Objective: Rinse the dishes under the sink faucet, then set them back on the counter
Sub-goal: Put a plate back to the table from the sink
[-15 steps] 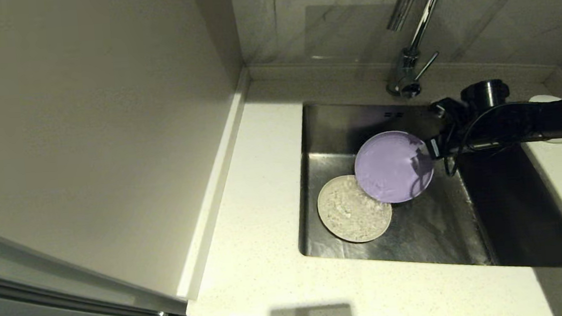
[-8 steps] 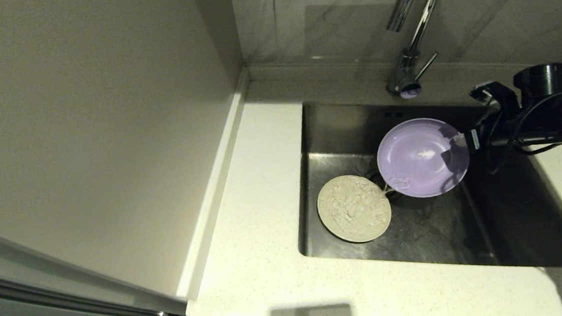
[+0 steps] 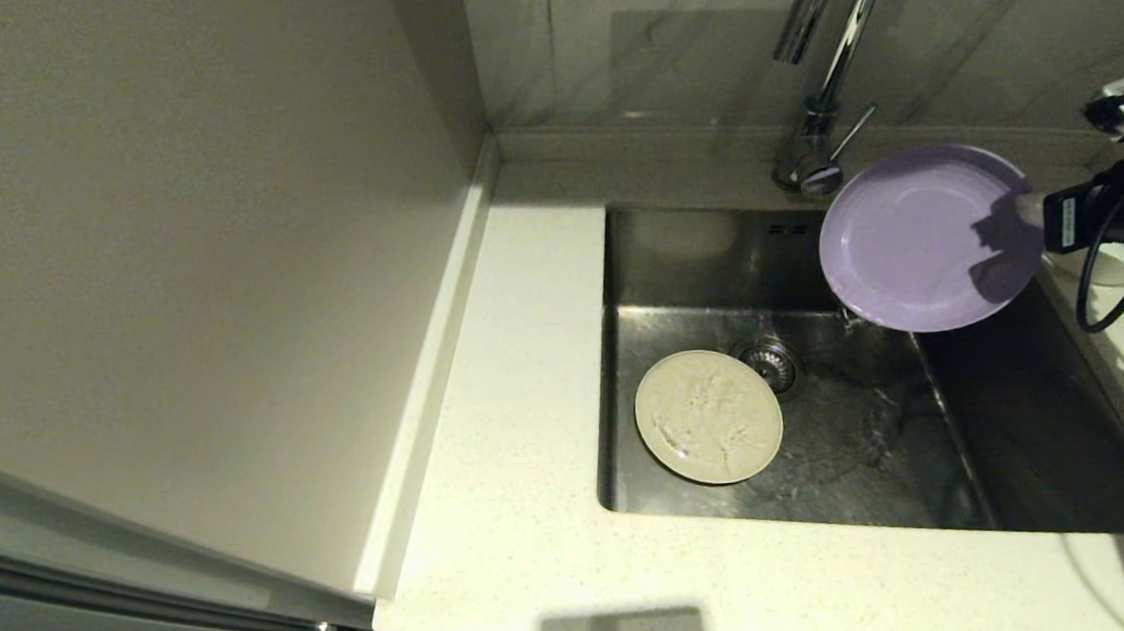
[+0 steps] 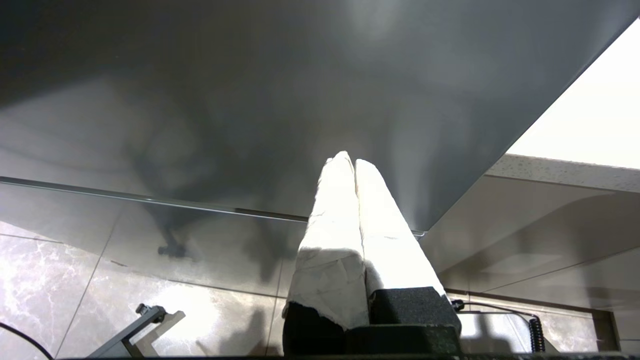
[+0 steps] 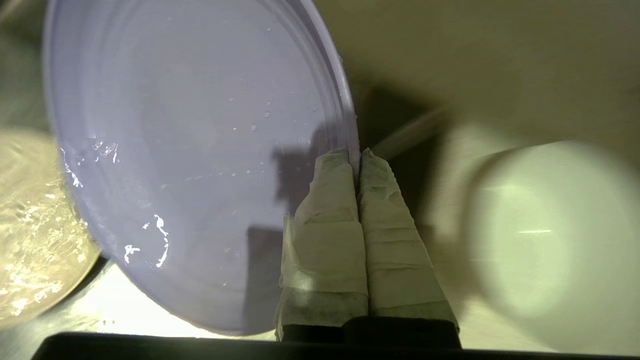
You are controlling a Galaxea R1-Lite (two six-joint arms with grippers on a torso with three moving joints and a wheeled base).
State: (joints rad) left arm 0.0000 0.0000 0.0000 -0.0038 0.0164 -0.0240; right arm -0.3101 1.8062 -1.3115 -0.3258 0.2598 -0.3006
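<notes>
My right gripper [image 3: 1027,209] [image 5: 356,152] is shut on the rim of the pale lavender plate [image 3: 927,239] [image 5: 190,150], holding it in the air above the sink's back right corner, beside the chrome faucet [image 3: 823,124]. Water drops cling to the plate. The cream-beige plate [image 3: 708,416] [image 5: 30,240] lies wet on the bottom of the steel sink [image 3: 1033,439], left of the drain strainer [image 3: 768,363]. The white bowl [image 3: 1115,264] [image 5: 555,240] stands on the counter [image 3: 513,460] to the sink's right, partly behind my arm. My left gripper [image 4: 350,162] is shut and empty, down by the cabinet front.
A beige wall panel [image 3: 167,266] rises along the counter's left side. The raised back ledge [image 3: 649,143] runs behind the sink. Black cables [image 3: 1107,298] hang from my right arm over the counter's right strip.
My right gripper has lifted the lavender plate up and to the right, from low over the cream plate to above the sink's back right corner. The strainer now shows.
</notes>
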